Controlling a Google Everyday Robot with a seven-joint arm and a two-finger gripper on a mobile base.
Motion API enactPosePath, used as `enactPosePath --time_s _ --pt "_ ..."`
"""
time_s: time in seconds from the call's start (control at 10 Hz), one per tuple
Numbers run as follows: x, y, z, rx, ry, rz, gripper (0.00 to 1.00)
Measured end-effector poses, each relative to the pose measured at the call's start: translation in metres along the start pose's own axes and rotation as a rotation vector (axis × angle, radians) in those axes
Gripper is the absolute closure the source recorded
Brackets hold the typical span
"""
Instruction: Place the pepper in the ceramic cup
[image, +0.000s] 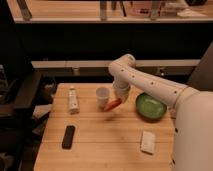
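Cannot tell the fingers apart on the tool (119, 98), clamped just right of the cup (102, 97) and above the bench (107, 145). Hides the upper end of the pepper (113, 104) inside that grip. Cuts off the robot body (195, 130) at the right and bottom edges, and the bench front at the bottom edge. Too blurred to read any label on the bottle (73, 100). Cannot name the dark flat thing (68, 136) or the white flat thing (148, 141). Cuts off the shelf (65, 15) at the top edge, its load too blurred to make out.
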Motion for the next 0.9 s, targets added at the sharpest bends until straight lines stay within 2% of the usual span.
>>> enactPosePath --time_s 0.9 --pt "0.021 -0.026 -0.012 0.007 0.039 -0.043 0.99"
